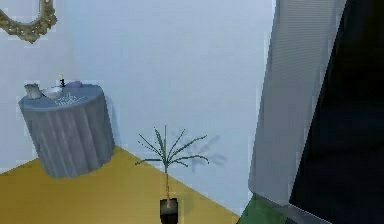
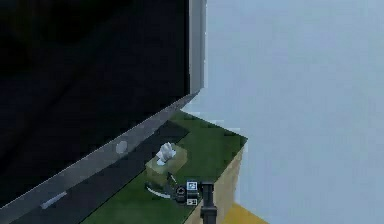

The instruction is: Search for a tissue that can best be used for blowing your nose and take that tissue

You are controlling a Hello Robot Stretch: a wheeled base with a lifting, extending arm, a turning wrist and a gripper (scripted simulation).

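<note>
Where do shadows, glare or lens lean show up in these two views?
Forward view: the potted plant throws a soft grey shadow on the wall, right of it in the picture; the television's frame leans only through the lens. Arm side view: the television screen is flat black with no glare, and the tissue box stands evenly lit on the green surface.

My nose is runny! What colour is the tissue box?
The tissue box is tan, clearest in the arm side view.

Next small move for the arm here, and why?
Probably ease the gripper slightly toward the tissue box: it sits on the green stand by the TV, right at the gripper's far end, and I cannot tell whether anything is held.
</note>
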